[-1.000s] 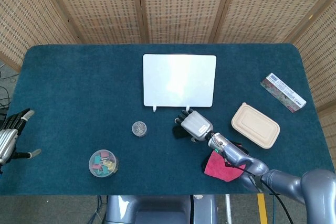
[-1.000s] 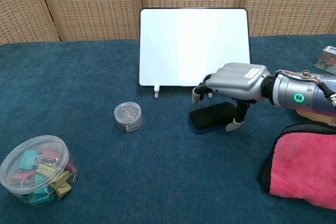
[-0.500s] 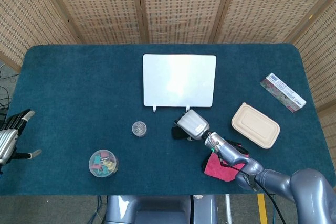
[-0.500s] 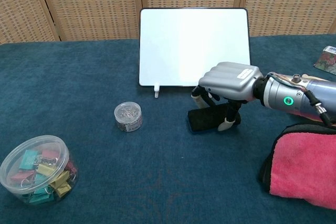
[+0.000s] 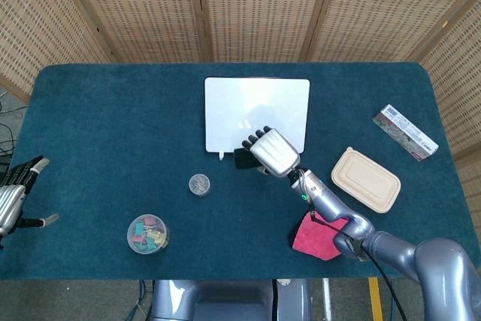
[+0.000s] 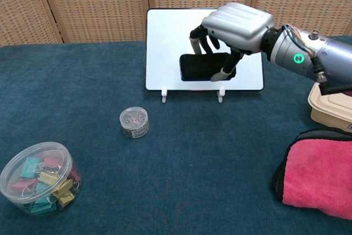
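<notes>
My right hand (image 6: 236,26) (image 5: 270,152) grips a black eraser block (image 6: 201,66) (image 5: 243,158) and holds it up in the air in front of the white board (image 6: 165,48) (image 5: 240,107), which stands tilted on two small feet at the table's middle. The fingers wrap over the eraser's top and the thumb presses from the near side. My left hand (image 5: 15,193) hovers off the table's left edge, fingers spread, holding nothing; the chest view does not show it.
A small round tin (image 6: 134,122) (image 5: 199,184) and a clear tub of coloured binder clips (image 6: 38,177) (image 5: 147,233) sit front left. A pink cloth (image 6: 322,177) (image 5: 316,237), a beige lidded box (image 5: 366,180) and a printed carton (image 5: 406,131) lie on the right.
My right hand closed on the eraser, lifted it off the table and carried it up and back toward the white board. The left hand stayed still.
</notes>
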Tool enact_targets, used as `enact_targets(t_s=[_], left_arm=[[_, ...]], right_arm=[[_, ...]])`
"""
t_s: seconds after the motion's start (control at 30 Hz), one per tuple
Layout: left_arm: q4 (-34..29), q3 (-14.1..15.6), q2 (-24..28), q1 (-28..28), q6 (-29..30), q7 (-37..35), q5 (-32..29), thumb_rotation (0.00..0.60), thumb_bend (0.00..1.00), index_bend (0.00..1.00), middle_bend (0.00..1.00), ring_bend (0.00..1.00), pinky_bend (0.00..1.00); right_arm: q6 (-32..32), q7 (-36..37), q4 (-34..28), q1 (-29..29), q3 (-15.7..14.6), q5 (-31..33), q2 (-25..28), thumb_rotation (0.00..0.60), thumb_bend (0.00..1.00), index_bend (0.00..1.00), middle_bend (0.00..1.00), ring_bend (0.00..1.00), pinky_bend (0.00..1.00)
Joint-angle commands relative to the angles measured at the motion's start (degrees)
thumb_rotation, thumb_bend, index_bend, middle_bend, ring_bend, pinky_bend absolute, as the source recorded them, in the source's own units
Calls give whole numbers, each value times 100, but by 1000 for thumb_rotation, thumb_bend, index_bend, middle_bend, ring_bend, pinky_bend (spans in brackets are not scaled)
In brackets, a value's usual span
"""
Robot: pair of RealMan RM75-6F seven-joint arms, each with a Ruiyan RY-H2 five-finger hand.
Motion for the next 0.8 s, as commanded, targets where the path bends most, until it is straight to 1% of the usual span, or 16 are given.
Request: enact_targets(t_s=[0.03,0.1,0.17,0.2,0.3,0.4,0.53,0.7,0.8], left_arm=[[-3,2,-2,-4,-11,4,-6,600,0,0,0,0,0],[2,0,-4,-16,-43,-10,-21,600,0,0,0,0,0],[16,-5,-7,-31,-76,-26,-36,600,0,0,0,0,0],[19,-6,-8,-34,-81,-30,-38,600,0,0,0,0,0],[83,-30,-17,-71,-187,-99,-120,600,0,0,0,0,0],[145,-40,-28,-106,-283,-162,-167,600,0,0,0,0,0],[186,-46,-36,-138,-359,-207,-195,600,0,0,0,0,0],[186,-49,-23,-159,-389,-255,-186,600,0,0,0,0,0],[177,-45,-18,-155,-379,-268,-175,600,0,0,0,0,0]], right_arm=[[-118,172,830,362,347,276,-427,600,293,596,627,549,557],[-320,258,1265,501,430,457,-685,600,311,596,627,550,557],[-385,286,1621,586,433,518,-888,600,311,596,627,550,557],[-388,291,1678,598,430,522,-920,600,311,595,627,550,557],[-455,371,2295,691,341,551,-1292,600,319,596,627,550,557],[-483,545,2734,759,255,544,-1551,600,338,596,627,550,557],[-430,703,3141,839,180,527,-1774,600,337,596,627,550,557],[-461,772,3469,909,135,579,-1970,600,337,596,626,550,557],[-514,754,3637,926,117,627,-2069,600,328,596,608,550,557]])
